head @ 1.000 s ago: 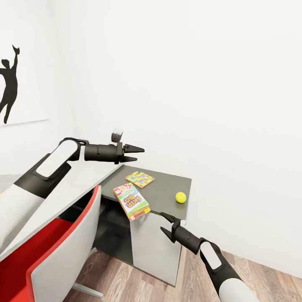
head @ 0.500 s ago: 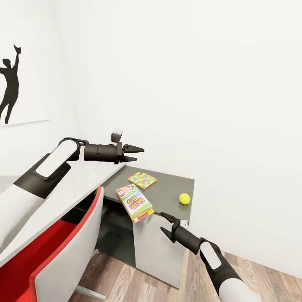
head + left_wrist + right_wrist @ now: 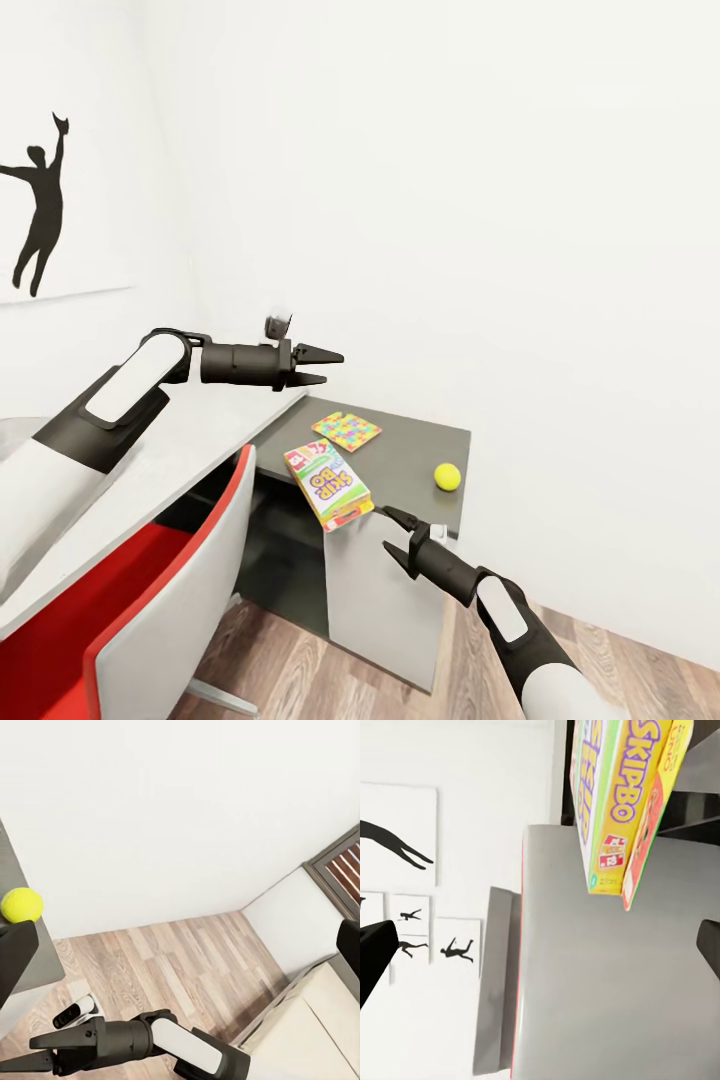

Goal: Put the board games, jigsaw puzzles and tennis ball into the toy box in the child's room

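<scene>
1. The desk (image 3: 195,440) has a pale grey top running into a lower dark grey cabinet section (image 3: 420,450) with a light door; a red-and-grey chair (image 3: 150,600) stands at its near edge.
2. The left gripper (image 3: 325,366) hovers above the pale top near the step down, fingers apart, holding nothing; the right gripper (image 3: 392,532) hangs just off the cabinet's front edge, jaws apart, empty.
3. The SKIP-BO board game (image 3: 328,484) lies at the cabinet's front left corner, overhanging the edge; the right wrist view (image 3: 622,802) shows its lettering.
4. A jigsaw puzzle (image 3: 346,431) lies flat near the back left corner.
5. The tennis ball (image 3: 447,476) sits near the right edge, well apart from both; the left wrist view (image 3: 21,905) shows it too.
</scene>
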Tool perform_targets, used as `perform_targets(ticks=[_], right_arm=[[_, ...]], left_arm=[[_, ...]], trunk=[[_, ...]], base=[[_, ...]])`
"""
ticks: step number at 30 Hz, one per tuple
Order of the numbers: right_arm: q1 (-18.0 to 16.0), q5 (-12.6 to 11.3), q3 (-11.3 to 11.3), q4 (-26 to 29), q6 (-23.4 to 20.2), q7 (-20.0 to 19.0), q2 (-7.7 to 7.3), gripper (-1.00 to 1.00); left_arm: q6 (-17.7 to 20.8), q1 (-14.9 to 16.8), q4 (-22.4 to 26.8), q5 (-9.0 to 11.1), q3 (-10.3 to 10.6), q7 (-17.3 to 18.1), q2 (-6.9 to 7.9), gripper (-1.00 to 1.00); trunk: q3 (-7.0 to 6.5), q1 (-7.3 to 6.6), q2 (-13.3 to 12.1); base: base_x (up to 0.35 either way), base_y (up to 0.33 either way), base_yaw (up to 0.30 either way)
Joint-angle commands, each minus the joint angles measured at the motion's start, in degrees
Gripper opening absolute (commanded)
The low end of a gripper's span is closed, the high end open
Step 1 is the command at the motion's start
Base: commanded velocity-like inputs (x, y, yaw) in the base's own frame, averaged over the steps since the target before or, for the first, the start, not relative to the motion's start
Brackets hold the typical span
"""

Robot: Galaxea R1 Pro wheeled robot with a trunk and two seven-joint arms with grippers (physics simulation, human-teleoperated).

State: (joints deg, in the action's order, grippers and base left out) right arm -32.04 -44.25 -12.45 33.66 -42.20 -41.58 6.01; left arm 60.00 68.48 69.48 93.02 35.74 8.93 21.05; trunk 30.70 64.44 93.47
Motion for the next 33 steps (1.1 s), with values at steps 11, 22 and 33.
perform_targets(ticks=[11,22,33], right_arm=[[-0.04,0.04,-0.3,0.0,-0.43,-0.06,0.06,1.0],[-0.04,0.04,-0.3,0.0,-0.39,-0.08,0.06,1.0],[-0.04,0.04,-0.3,0.0,-0.41,-0.08,0.06,1.0]], left_arm=[[0.0,0.08,-0.01,-0.48,0.04,0.63,-0.03,1.0],[0.0,0.08,-0.01,-0.51,0.04,0.59,-0.05,1.0],[0.0,0.08,-0.04,-0.56,0.04,0.57,-0.05,1.0]], trunk=[[0.01,0.0,0.03],[0.01,0.0,0.03],[0.01,0.0,0.03]], base=[[0.0,0.0,0.012],[0.054,0.032,0.0],[0.073,0.062,0.0]])
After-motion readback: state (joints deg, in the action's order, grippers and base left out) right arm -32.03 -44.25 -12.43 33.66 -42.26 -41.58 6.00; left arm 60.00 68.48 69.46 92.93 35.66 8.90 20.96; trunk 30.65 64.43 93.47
